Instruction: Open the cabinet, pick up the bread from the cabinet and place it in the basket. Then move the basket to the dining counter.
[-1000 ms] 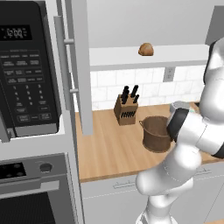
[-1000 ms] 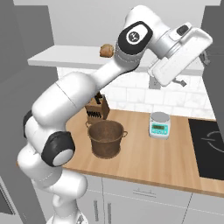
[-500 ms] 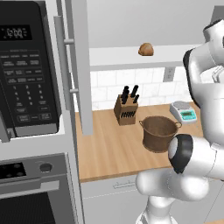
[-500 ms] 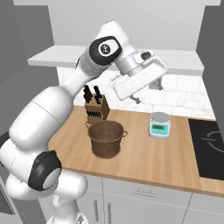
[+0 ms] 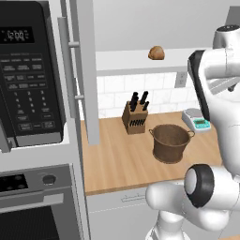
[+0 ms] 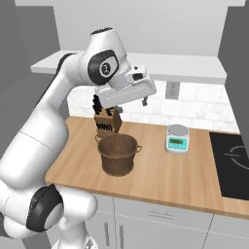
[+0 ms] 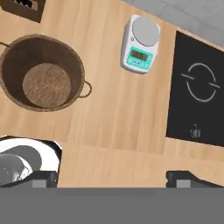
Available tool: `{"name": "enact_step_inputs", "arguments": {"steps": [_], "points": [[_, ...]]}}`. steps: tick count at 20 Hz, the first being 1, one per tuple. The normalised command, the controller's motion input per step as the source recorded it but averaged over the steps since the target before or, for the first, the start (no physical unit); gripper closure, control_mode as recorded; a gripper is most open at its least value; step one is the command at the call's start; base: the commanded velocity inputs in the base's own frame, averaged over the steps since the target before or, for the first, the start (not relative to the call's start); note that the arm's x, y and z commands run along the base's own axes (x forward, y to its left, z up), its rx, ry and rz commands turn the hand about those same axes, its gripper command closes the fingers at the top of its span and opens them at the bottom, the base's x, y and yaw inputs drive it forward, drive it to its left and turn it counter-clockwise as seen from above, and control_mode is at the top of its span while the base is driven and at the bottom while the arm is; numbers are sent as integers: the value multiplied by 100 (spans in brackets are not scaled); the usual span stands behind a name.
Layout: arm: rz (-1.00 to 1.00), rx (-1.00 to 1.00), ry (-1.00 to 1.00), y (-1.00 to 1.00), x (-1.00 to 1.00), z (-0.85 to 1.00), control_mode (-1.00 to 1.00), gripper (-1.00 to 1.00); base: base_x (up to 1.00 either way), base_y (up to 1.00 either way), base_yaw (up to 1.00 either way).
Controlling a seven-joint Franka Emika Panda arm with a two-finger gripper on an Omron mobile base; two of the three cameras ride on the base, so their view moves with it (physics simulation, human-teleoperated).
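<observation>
the small rounded golden-brown bread roll (image 5: 156,52) sits on the white shelf of the light grey wall cabinet (image 5: 84,70), whose door already stands swung out; the roll is well above and behind the brown round bucket-shaped basket (image 6: 117,153), which stands empty on the wooden worktop (image 6: 160,177). the two-finger gripper (image 6: 145,100) hangs over the worktop beside the basket, pointing down, with nothing between its fingers; in the hand view the fingertips (image 7: 186,178) stand wide apart, so it looks released.

the step in hand is, by my reading, reaching for the roll. doing it well means lifting the hand to shelf height and coming in level from the front, closing across the roll's middle.

around it: a wooden knife block with black handles (image 6: 107,121) just behind the basket, a white kitchen scale with a teal display (image 7: 141,43) to one side, a black hob (image 7: 197,91) beyond that, and a black microwave (image 5: 28,75) past the open door. the door edge and the shelf lip look like the likeliest snags.
</observation>
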Motion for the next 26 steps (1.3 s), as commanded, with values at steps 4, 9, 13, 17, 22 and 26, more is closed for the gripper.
{"name": "enact_step_inputs", "arguments": {"steps": [4, 9, 13, 17, 22, 26], "points": [[-18, 43, -39, 49, 100, -26, -100, -100, 0, 0, 0], [-33, 36, -43, 65, 100, -6, -100, -100, 0, 0, 0], [-35, 8, -37, 41, 25, 30, -100, -100, 0, 0, 0], [-28, -16, -22, 21, 0, 60, -100, -100, 0, 0, 0], [6, -20, -13, 57, 22, 49, -100, -100, 0, 0, 0], [23, -3, -1, 49, 54, 32, -100, -100, 0, 0, 0]]}}
